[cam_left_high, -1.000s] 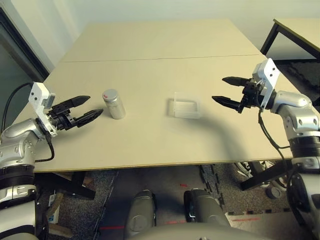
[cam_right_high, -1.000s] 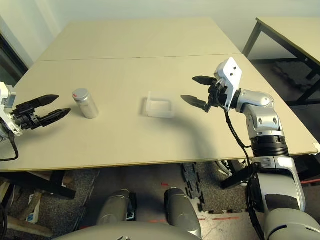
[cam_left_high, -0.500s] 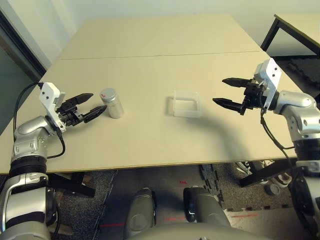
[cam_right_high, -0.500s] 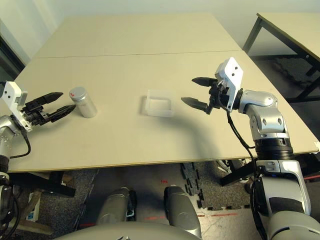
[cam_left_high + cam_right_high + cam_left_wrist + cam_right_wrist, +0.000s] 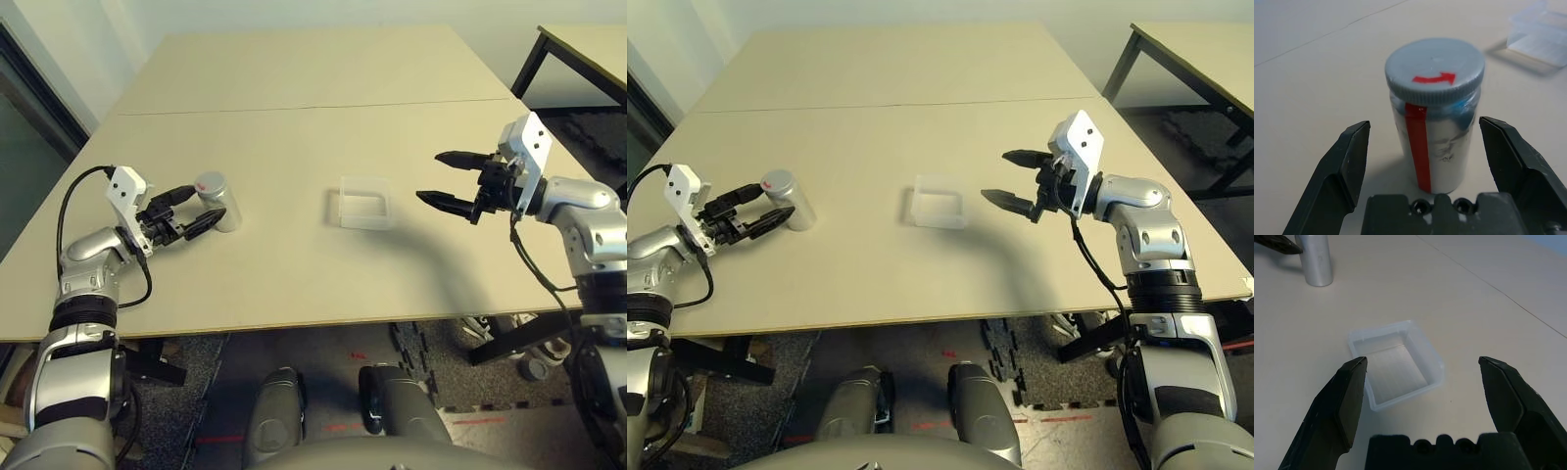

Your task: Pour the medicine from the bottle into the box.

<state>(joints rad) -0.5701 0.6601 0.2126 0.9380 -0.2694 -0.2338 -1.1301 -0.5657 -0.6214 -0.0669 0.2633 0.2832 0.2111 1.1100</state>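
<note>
Item one: the small silver-grey cylindrical bottle (image 5: 219,201) with a red stripe down its side is standing upright on the left part of the pale wooden table (image 5: 294,117), and I am seeing a grey ribbed cap with a red arrow sitting on its top.

Item two: the shallow square box of clear plastic (image 5: 364,203) is lying flat near the table's middle, well to the right of the bottle, its open side facing up.

Item three: my left gripper (image 5: 195,208) is hovering low beside the bottle, its two black fingers (image 5: 1344,166) spread wide on either side of it, not touching.

Item four: my right gripper (image 5: 439,179) is hanging above the table just right of the box, fingers spread, holding nothing.
</note>
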